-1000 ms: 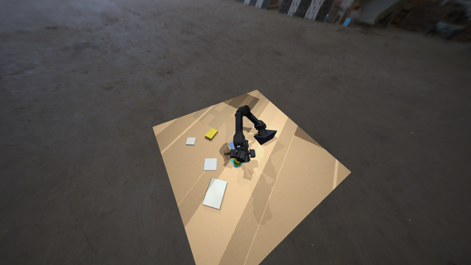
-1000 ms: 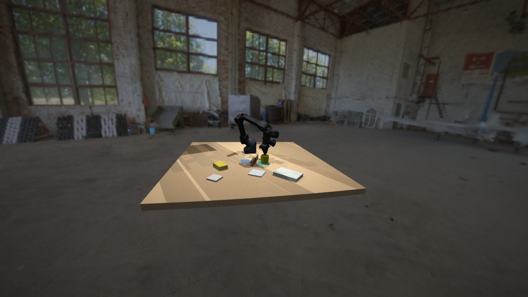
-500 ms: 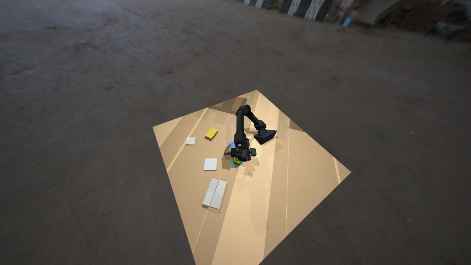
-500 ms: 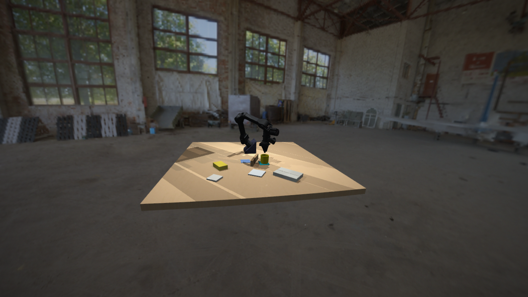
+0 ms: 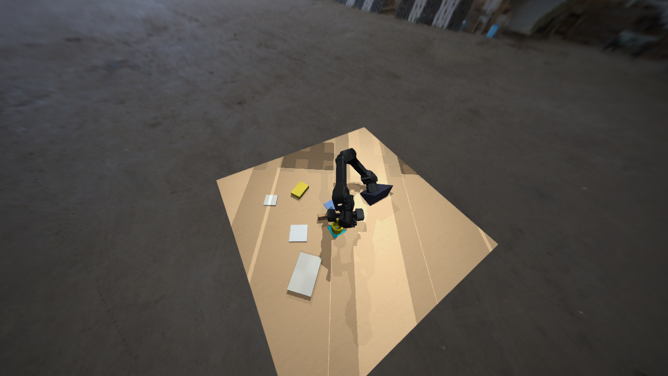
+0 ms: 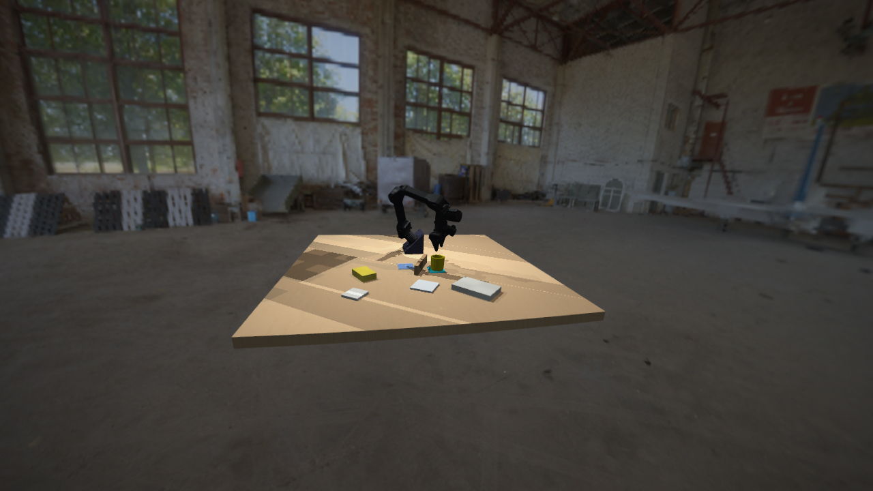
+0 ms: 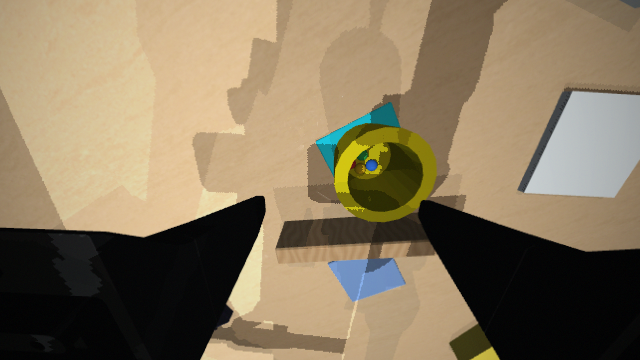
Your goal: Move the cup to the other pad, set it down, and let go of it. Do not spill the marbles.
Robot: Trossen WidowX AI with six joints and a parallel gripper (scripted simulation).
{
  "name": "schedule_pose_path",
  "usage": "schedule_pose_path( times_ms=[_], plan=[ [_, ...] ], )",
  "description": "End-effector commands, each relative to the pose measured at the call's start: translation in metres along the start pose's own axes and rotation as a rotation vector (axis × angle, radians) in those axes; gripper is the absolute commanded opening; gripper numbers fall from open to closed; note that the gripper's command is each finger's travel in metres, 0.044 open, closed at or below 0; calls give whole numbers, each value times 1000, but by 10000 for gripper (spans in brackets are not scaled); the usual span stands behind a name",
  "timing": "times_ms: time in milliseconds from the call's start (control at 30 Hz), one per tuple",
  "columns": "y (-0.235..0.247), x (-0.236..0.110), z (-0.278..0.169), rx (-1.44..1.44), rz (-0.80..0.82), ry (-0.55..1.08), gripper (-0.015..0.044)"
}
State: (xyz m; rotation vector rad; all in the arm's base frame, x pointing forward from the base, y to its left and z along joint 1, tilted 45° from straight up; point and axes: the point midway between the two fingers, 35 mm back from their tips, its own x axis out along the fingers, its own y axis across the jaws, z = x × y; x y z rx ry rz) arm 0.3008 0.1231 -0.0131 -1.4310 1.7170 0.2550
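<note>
A yellow cup [image 5: 336, 229] [image 6: 436, 262] [image 7: 395, 185] stands upright on the teal pad [image 5: 337, 234] [image 6: 436, 270] [image 7: 345, 135]. Several marbles [image 7: 371, 165] lie at its bottom. My gripper [image 5: 340, 223] [image 6: 436, 247] [image 7: 341, 205] is open and hangs just above the cup. Its fingers are spread wide and clear of the rim. The light blue pad [image 5: 329, 204] [image 6: 404, 266] [image 7: 367, 277] lies bare on the other side of a low wooden bar [image 6: 419, 263] [image 7: 330, 240], which separates the two pads.
A yellow block [image 5: 299, 189] [image 6: 363, 273] and three white slabs, one small [image 5: 270, 200], one middle-sized [image 5: 298, 232] [image 7: 585, 150] and one long [image 5: 303, 273] [image 6: 476, 287], lie on the wooden table [image 5: 396, 280]. The arm's dark base [image 5: 376, 192] stands behind.
</note>
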Motion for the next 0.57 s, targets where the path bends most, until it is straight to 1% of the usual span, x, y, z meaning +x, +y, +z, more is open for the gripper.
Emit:
schedule_pose_path(
  times_ms=[0, 300, 433, 533],
  plan=[
    [-1, -17, 2, 14, 1, -11, 440],
    [0, -48, 0, 20, 3, -15, 440],
    [1, -50, 0, 20, 3, -15, 440],
    [2, -46, 0, 8, -2, -11, 440]
  ],
)
